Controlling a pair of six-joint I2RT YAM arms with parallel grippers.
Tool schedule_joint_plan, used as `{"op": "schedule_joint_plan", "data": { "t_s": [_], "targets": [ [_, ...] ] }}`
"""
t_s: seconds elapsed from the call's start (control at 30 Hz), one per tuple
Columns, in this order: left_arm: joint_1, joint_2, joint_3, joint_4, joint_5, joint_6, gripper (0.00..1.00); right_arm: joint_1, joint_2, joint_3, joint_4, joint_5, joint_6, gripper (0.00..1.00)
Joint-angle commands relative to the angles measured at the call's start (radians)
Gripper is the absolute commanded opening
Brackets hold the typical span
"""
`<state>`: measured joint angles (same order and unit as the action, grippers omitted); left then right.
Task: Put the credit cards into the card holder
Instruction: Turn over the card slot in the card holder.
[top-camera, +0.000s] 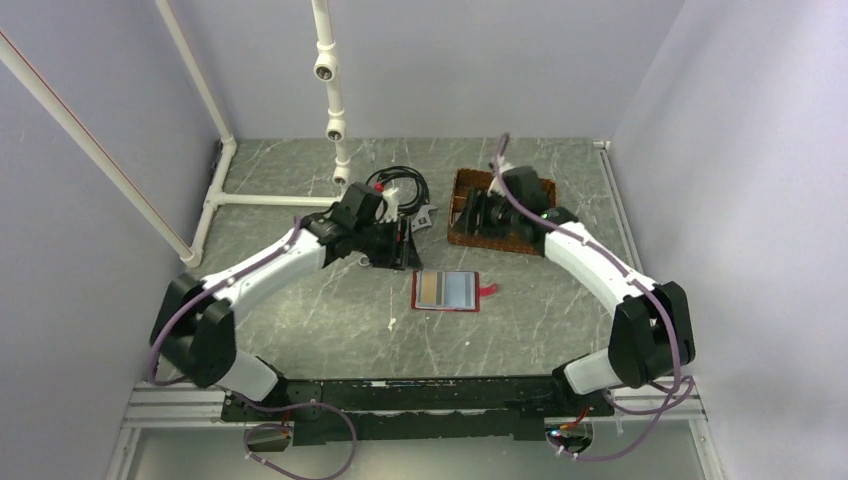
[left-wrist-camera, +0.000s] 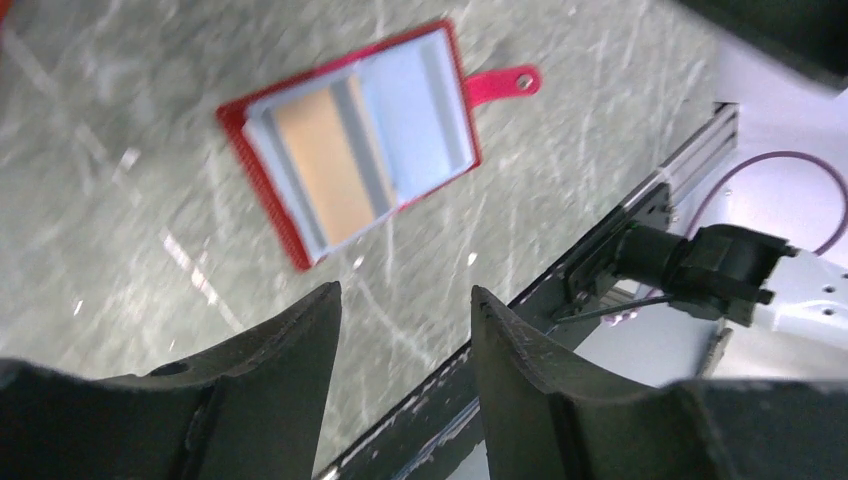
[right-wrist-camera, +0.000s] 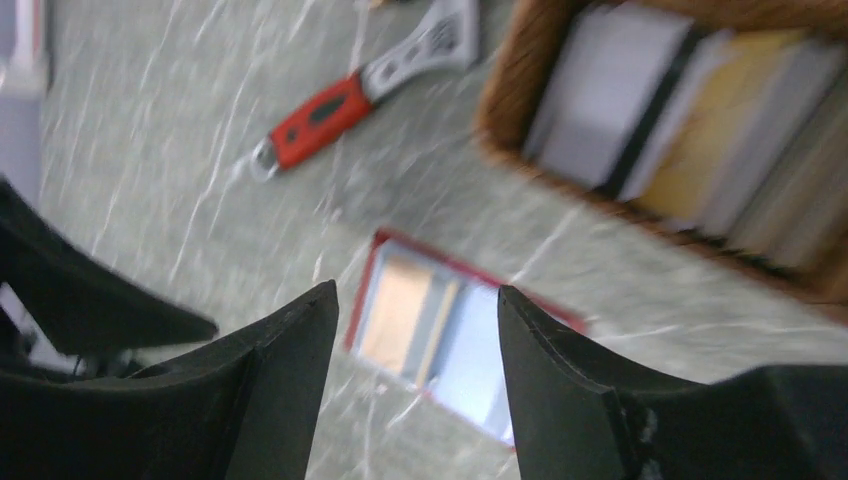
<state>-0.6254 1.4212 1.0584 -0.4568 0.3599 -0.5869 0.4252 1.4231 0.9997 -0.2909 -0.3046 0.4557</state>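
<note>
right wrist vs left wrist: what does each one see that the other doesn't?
Only right wrist: a red-handled wrench on the table, and the wicker basket with more cards in it. Only left wrist: the holder's red snap tab and the metal rail at the table's edge. Both: the card holder lying open on the table, a tan card and a pale card in it.

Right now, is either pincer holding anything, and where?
Nothing. Left pincer and right pincer are both open and empty; the card holder lies free.

open card holder (left-wrist-camera: 268, 186), cards (left-wrist-camera: 322, 165) inside
</note>
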Motion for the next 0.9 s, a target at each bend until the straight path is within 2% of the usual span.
{"op": "schedule_joint_plan", "data": {
  "t_s": [0.0,0.1,0.27,0.33,0.4,0.5,0.67,0.87],
  "targets": [
    [-0.003,0.137,0.127,0.126,0.160,0.007,0.55,-0.083,0.073,0.178,-0.193,0.198,-0.070,0.65],
    [-0.004,0.196,0.177,0.121,0.190,0.027,0.56,-0.087,0.174,0.283,-0.230,0.270,-0.053,0.71],
    [-0.004,0.267,0.251,0.076,0.185,0.073,0.56,-0.086,0.295,0.389,-0.267,0.415,-0.022,0.71],
    [-0.004,0.304,0.280,0.082,0.187,0.068,0.56,-0.086,0.318,0.400,-0.263,0.406,-0.047,0.70],
    [-0.003,0.340,0.328,0.083,0.187,0.060,0.56,-0.093,0.322,0.386,-0.244,0.387,-0.056,0.65],
    [-0.003,0.421,0.424,0.055,0.188,0.058,0.56,-0.128,0.325,0.345,-0.196,0.332,-0.044,0.50],
    [-0.002,0.510,0.521,0.045,0.174,0.038,0.54,-0.154,0.377,0.344,-0.179,0.310,-0.072,0.45],
    [0.030,0.571,0.598,-0.002,0.094,0.039,0.51,-0.155,0.405,0.340,-0.130,0.247,-0.066,0.36]
  ]
}}
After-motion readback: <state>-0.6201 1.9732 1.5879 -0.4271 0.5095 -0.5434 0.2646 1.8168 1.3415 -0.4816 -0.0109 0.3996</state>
